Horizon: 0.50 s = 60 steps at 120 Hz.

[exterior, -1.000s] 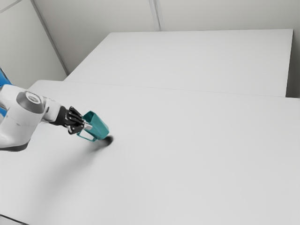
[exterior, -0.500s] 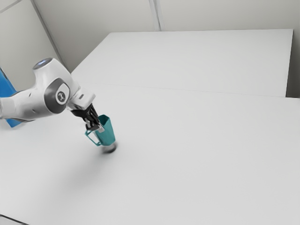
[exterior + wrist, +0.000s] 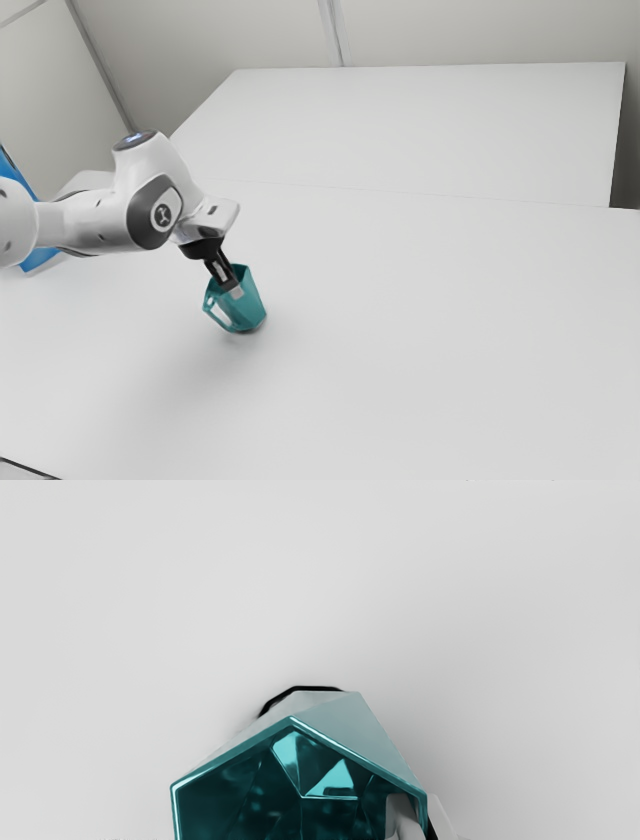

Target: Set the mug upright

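Note:
The gripper reaches down to the rim of the teal faceted mug, which leans slightly, its mouth up and its handle toward the exterior view's left. Its base is at the tabletop; whether it rests fully flat I cannot tell. In the wrist view the mug shows its open mouth, and the gripper has one finger inside the wall and the other outside, pinching that wall between them.
The white table extends around the mug, and a second white surface lies beyond it. A dark cable crosses the near left corner of the exterior view.
My hand has swung to point more steeply down and moved toward the exterior view's right and nearer, carrying the mug lower, from strongly tilted and raised to nearly upright at the table.

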Each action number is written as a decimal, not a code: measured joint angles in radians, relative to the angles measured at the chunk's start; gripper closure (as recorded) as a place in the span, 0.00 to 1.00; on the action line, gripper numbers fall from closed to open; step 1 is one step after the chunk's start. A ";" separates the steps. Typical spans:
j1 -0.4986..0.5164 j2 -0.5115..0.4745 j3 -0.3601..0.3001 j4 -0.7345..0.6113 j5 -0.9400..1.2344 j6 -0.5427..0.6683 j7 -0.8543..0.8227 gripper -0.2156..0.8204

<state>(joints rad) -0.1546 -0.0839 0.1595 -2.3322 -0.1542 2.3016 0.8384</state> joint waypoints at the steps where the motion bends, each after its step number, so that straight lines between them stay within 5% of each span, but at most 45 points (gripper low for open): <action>1: 0.000 0.000 0.000 0.000 0.000 0.000 -0.004 0.97; 15: -0.005 0.002 0.000 0.001 -0.001 -0.005 -0.053 0.85; 38: 0.008 -0.025 0.000 0.001 -0.009 -0.037 -0.124 0.50; 60: -0.001 -0.036 -0.001 0.063 -0.007 -0.069 -0.184 0.35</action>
<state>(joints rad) -0.1558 -0.1201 0.1585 -2.2693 -0.1608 2.2324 0.6543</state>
